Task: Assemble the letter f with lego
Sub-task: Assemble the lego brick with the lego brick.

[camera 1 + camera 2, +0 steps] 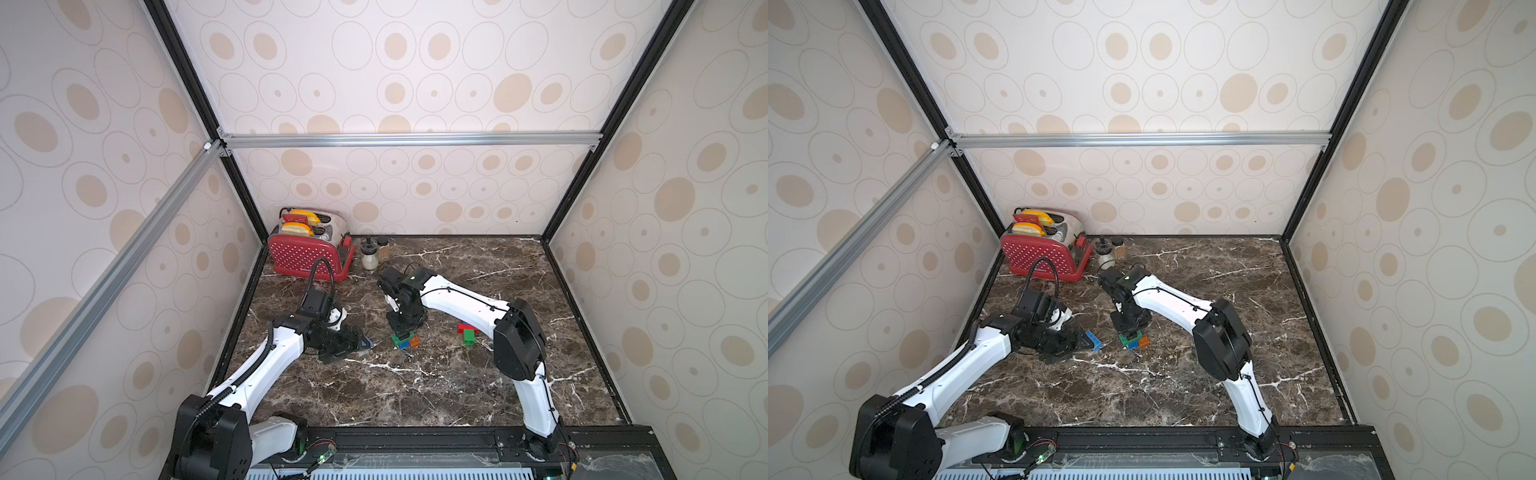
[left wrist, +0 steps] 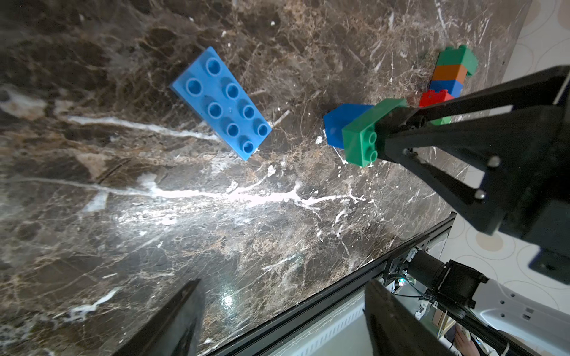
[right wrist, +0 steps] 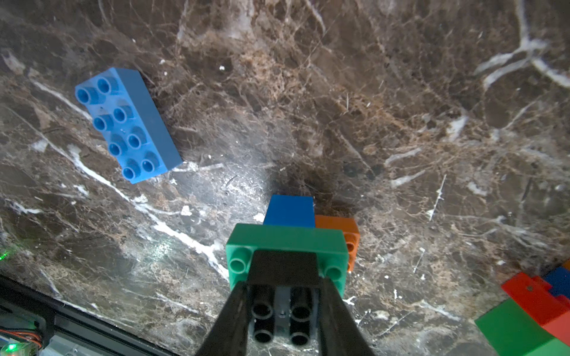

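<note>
My right gripper [image 3: 282, 289] is shut on a black lego brick [image 3: 281, 311], which sits on top of a green brick [image 3: 287, 243]. Under the green one is a dark blue brick [image 3: 290, 211], with an orange brick [image 3: 342, 234] at its side. In both top views this cluster [image 1: 405, 341] [image 1: 1133, 341] is mid-table under the right gripper [image 1: 401, 328]. A light blue oblong brick [image 2: 220, 103] [image 1: 1093, 340] lies flat, studs up, just ahead of my left gripper [image 2: 282, 286] [image 1: 353, 340]. That gripper is open and empty.
A second group of red, green and blue bricks [image 1: 467, 332] [image 3: 530, 308] lies to the right of the cluster. A red dotted toaster [image 1: 307, 253] and two small jars [image 1: 369, 255] stand at the back left. The black frame edge [image 2: 339, 296] runs along the table's front.
</note>
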{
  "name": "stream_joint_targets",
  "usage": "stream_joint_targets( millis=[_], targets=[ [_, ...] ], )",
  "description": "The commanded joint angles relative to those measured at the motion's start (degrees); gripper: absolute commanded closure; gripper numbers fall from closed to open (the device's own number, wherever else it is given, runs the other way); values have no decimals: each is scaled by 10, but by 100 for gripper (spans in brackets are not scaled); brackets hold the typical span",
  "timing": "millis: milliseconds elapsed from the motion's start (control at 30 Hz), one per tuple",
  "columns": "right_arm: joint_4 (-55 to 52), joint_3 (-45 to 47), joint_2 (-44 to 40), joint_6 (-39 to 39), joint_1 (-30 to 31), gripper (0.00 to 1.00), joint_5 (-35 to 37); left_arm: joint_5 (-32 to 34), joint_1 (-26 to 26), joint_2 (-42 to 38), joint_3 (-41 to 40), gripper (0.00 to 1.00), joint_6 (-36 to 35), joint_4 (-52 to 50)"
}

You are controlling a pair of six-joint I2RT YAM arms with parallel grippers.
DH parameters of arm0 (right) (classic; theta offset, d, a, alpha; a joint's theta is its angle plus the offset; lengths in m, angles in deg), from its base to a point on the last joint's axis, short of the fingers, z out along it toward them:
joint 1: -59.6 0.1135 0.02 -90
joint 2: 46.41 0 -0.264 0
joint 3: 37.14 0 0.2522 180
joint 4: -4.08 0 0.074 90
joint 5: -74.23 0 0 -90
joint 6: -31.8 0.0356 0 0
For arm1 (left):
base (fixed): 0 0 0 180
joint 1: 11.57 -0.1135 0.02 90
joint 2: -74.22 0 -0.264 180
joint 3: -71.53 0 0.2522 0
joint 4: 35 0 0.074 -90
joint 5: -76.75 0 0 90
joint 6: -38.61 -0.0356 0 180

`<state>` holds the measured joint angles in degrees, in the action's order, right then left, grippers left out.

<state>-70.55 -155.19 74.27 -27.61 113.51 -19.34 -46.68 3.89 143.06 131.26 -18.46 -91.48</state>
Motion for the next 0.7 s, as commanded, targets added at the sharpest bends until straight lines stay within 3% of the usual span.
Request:
stream_joint_targets(
  millis=[0,233,667],
  targets=[
    [-27,44,23,-5,-1,67,-2,7,-2,-4,-1,17,-9,-8],
    [-19,57,23,1,-1,67,-6,8,-2,-2,2,17,-9,-12],
    [-53,-44,62,29,9,66,-21,10,-3,0,4,17,-12,-15]
  ],
)
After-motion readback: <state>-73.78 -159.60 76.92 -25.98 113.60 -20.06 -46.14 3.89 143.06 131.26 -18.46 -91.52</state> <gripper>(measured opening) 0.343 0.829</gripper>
